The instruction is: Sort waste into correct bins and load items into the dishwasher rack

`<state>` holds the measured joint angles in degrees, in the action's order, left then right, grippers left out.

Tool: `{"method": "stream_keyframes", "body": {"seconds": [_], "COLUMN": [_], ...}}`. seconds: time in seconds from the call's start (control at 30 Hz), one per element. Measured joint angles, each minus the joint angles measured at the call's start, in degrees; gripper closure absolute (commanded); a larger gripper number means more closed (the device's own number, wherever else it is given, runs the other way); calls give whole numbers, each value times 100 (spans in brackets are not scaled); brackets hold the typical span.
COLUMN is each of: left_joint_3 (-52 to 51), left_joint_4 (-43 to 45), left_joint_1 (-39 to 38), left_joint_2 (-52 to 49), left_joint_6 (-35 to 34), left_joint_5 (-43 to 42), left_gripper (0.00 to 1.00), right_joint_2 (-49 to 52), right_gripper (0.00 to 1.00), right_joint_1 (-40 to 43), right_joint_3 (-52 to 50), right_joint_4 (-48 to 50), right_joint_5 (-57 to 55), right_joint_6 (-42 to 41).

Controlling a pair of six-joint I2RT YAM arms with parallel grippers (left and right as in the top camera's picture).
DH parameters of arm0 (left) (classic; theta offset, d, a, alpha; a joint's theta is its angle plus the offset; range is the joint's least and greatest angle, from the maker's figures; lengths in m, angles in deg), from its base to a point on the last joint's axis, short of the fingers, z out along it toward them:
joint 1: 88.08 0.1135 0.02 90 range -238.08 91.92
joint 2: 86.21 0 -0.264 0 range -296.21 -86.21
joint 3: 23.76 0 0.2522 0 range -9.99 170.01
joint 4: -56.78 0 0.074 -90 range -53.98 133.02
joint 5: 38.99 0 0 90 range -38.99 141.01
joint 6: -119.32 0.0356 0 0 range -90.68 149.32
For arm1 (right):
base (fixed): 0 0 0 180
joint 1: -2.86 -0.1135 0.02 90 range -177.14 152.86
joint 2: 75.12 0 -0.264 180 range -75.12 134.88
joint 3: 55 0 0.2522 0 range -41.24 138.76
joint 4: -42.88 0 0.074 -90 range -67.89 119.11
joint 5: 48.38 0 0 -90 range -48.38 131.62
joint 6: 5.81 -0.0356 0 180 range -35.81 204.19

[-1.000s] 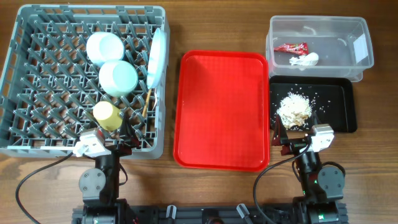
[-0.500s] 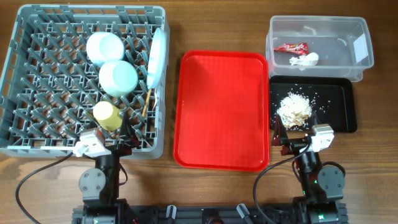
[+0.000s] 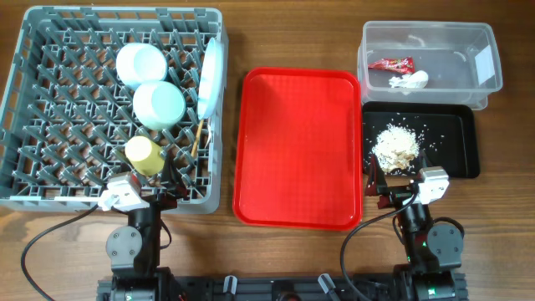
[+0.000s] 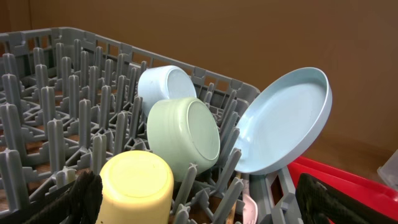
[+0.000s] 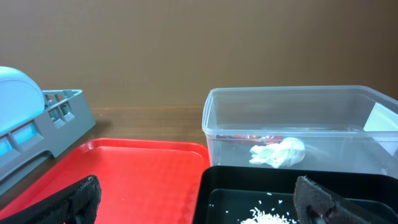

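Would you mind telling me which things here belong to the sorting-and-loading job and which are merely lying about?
Job: rack, plate, mint bowl, pale dish, yellow cup, chopsticks, clear tub, black tray, wrapper, tissue, rice scraps.
Lying about: red serving tray.

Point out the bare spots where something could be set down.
The red serving tray, between the dishwasher rack and the black tray, is wholly bare. The rack's left half is free; its right side is crowded with mint bowl, yellow cup and plate.

Bright, even light from above; shadows soft, faint. Slight sheen on red tray. My left pincer close to lens, dark, blurred.
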<state>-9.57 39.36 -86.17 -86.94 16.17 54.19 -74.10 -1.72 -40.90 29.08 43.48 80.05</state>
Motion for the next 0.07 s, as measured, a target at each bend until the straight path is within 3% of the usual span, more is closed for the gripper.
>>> {"method": "stream_keyframes", "body": {"seconds": [0.07], "left_joint_3": [0], "left_joint_4": [0], "left_joint_1": [0], "left_joint_2": [0], "left_joint_6": [0], "left_joint_5": [0], "left_gripper": [0], "right_joint_2": [0], "right_gripper": [0], "right_joint_1": [0], "right_joint_3": [0], "right_joint_4": [0], "right_joint_5": [0], "right_joint_6": [-2]}}
